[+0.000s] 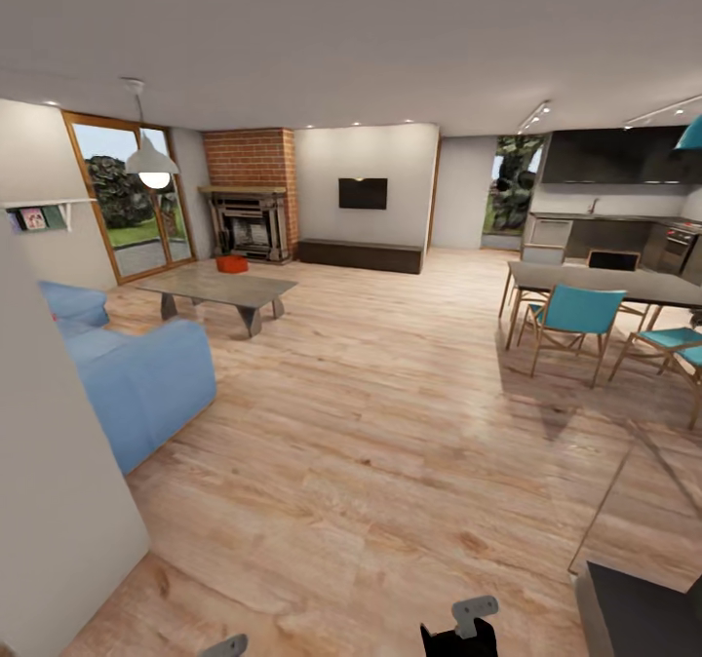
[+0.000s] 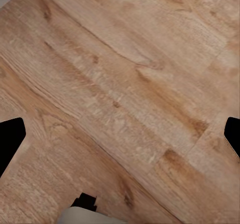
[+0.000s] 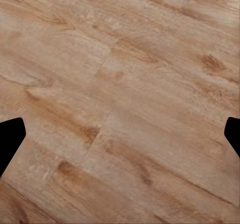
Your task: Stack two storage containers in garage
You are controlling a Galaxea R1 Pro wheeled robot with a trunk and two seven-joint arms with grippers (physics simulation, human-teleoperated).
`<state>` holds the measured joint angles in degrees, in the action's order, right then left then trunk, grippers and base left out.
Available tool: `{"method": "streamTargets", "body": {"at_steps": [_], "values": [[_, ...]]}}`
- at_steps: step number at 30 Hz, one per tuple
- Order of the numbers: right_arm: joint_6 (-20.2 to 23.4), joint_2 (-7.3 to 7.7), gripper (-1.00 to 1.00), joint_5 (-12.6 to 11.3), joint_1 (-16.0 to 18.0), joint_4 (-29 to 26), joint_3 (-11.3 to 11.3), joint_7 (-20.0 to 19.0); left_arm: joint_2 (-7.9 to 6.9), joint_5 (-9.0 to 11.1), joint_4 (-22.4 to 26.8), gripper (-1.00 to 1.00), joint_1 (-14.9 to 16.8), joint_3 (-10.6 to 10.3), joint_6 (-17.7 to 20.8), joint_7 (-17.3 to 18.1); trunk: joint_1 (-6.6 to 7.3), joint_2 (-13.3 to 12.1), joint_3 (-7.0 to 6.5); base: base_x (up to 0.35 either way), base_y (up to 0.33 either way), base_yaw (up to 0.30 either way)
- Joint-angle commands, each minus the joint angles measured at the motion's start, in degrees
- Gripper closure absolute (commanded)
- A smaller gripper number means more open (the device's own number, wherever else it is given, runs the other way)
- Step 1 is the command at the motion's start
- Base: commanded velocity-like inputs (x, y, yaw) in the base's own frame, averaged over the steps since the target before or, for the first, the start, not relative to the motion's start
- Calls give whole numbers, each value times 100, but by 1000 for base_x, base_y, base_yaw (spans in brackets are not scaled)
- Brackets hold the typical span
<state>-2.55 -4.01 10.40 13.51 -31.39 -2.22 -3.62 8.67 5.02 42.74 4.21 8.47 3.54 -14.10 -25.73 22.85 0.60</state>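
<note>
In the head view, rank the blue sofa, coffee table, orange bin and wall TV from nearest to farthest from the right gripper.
From the right gripper:
1. Blue sofa, left.
2. Coffee table, beyond it.
3. Orange bin, by the fireplace.
4. Wall TV, far wall.

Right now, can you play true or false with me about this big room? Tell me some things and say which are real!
1. An orange-red storage container sits near the brick fireplace. True.
2. The sofa is green. False: it is blue.
3. Both hands are over wood-plank floor. True.
4. The left hand holds a container. False: its fingers are wide apart with nothing between them.
5. The dining chairs have teal seats. True.
6. The TV lies on the coffee table. False: it hangs on the wall.
</note>
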Motion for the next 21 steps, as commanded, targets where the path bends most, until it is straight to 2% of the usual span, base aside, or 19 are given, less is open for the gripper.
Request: {"method": "streamTargets", "body": {"at_steps": [1, 21], "values": [[-17, -3, -100, 49, 2, 2, -24, -24, 3, 52, 12, -100, 1, 6, 24, -11, -6, 7, 6, 323, 0, 0], [-17, -3, -100, 49, 2, 2, -24, -24, 3, 54, 7, -100, 1, 6, 24, -23, -6, 7, 6, 324, 0, 0]]}}
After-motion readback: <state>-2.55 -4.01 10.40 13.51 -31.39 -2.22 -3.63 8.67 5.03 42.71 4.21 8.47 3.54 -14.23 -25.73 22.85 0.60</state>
